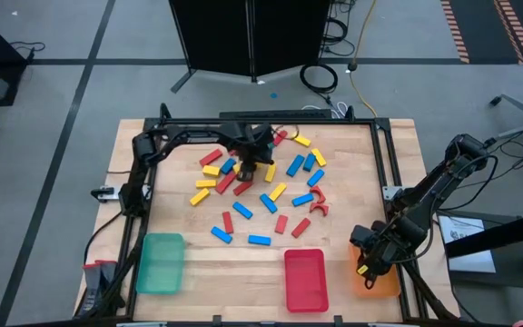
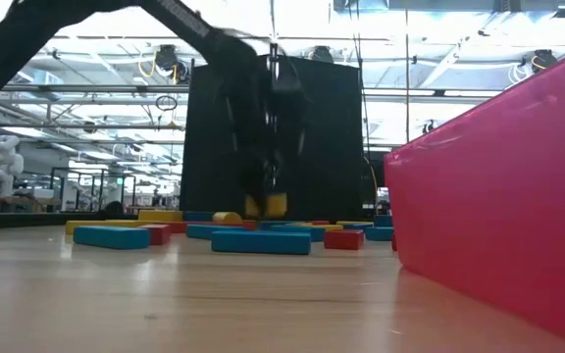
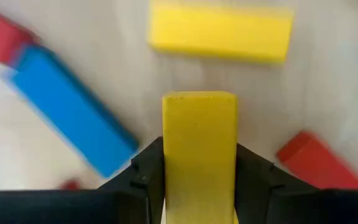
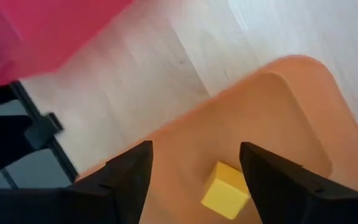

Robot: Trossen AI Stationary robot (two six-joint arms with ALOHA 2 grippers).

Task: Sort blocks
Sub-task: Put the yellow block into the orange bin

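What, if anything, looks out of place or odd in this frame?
Nothing stands out. Blocks lie scattered mid-table, unsorted as expected. The left gripper clamps a yellow block; the right gripper stands open over the orange tray, a yellow block lying inside.

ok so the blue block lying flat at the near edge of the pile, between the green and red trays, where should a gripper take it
Across its two long sides, at mid-length, coming straight down from above. The blue block is a short bar lying flat on the table, with bare wood along both long sides, so the fingers have room there. Its narrow width should fit between the jaws, and a centred grip should keep it from swinging.
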